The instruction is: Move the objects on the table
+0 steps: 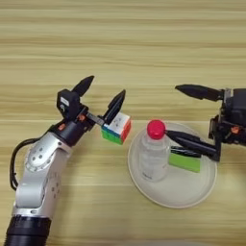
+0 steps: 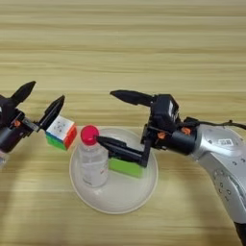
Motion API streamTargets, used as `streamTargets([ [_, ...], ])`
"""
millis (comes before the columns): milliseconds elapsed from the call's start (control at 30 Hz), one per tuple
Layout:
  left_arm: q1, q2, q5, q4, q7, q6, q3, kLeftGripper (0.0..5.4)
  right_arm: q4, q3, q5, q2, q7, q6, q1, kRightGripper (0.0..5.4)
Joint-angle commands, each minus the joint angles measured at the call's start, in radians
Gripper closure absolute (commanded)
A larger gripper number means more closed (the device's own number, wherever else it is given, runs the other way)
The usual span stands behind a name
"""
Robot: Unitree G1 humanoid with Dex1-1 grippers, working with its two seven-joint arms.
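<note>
Upright, bottle (image 1: 153,156) stands on plate (image 1: 182,194); green block (image 1: 184,162) lies crosswise.

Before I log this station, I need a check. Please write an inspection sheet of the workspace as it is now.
Surface: wooden table, light grain, fills the view.
Job's things: bottle with red cap, upright on the plate; green block flat on the plate, right of the bottle; black marker at the block's far edge.
Clutter: colour cube on the table, left of the plate.
Grippers: left gripper, jaws open, right beside the cube; contact unclear. Right gripper, jaws open, lower finger over the plate, tip near the bottle cap.
Cables: black cable looping beside the left arm.
Surroundings: nothing seen.
</note>
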State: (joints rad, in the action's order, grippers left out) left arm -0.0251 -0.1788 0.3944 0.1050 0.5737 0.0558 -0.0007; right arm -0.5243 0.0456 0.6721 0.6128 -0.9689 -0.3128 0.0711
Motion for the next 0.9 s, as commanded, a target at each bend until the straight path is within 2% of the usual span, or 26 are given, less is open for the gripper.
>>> streamTargets([
  [33,-0.003,-0.007,-0.021,-0.015,-0.007,0.002,0.002,0.01,-0.023,0.014,0.008,0.036,-0.030,-0.041,0.041,0.00],
  [300,0.000,-0.001,-0.013,-0.020,-0.013,-0.003,0.005,0.01,-0.003,0.072,-0.031,0.038,-0.049,-0.080,0.104,0.00],
  [533,0.001,0.001,-0.006,-0.021,-0.014,-0.008,0.008,0.01,0.013,0.123,-0.096,0.015,-0.018,-0.082,0.142,0.00],
  [700,0.001,0.003,-0.003,-0.020,-0.013,-0.011,0.009,0.01,-0.004,0.182,-0.167,0.026,-0.014,-0.089,0.158,0.00],
  [900,0.004,0.005,-0.005,-0.019,-0.014,-0.011,0.005,0.00,-0.023,0.211,-0.206,0.032,-0.002,-0.112,0.168,0.61],
])
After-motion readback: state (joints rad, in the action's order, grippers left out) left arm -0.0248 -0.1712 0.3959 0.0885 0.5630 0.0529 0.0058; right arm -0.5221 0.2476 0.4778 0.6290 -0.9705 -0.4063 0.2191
